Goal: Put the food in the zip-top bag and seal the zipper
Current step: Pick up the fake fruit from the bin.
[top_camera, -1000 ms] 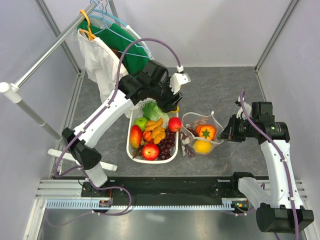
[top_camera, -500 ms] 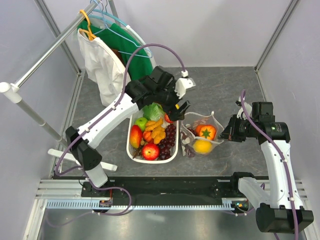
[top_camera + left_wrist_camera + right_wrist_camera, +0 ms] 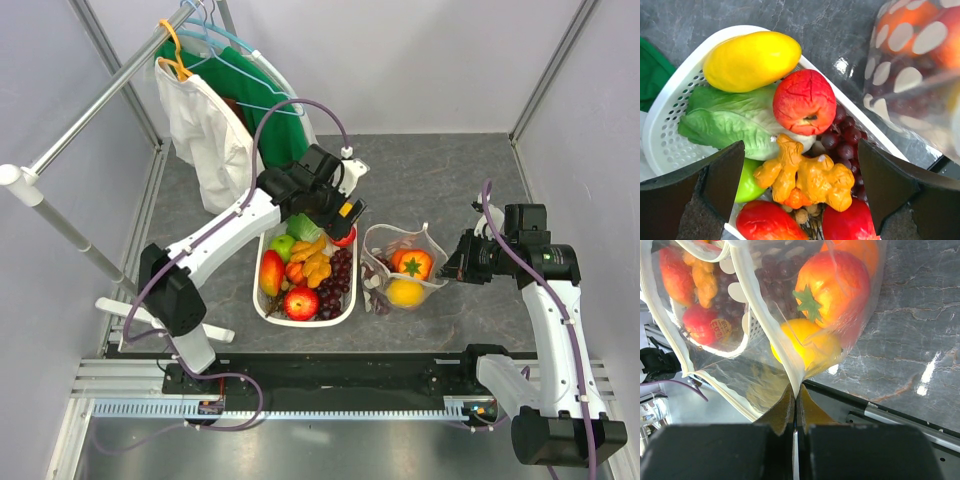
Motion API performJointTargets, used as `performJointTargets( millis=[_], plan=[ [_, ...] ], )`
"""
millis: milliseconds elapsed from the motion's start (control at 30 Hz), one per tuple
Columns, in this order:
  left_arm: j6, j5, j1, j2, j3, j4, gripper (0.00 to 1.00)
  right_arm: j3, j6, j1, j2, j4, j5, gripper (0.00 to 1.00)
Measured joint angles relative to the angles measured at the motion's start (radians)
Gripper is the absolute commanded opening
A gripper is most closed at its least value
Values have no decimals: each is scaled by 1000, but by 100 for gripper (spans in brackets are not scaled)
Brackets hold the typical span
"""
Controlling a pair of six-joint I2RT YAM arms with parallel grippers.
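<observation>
I am logging the white slotted basket (image 3: 305,323) sitting on the dark marbled tabletop (image 3: 450,180). Behind and left of the basket, a metal rail (image 3: 100,95) is carrying a white garment (image 3: 205,130) and a green garment (image 3: 270,115) on hangers (image 3: 225,45), the white one hanging nearest the basket.

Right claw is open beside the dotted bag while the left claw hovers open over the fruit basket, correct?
Not quite. The right claw is shut, pinching the edge of the zip-top bag; the right wrist view shows its fingers closed on the plastic. The rest holds: the left claw hovers open over the basket.
</observation>
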Motion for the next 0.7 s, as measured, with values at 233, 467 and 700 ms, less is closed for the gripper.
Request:
performJointTargets(
  millis=[233,467,700],
  plan=[
    [-40,-7,2,82,0,14,100,0,0,-3,0,0,0,0],
    [-68,-6,0,147,24,23,91,0,0,-4,0,0,0,0],
    [-82,2,-7,209,36,34,72,0,0,-4,0,0,0,0]
  ],
)
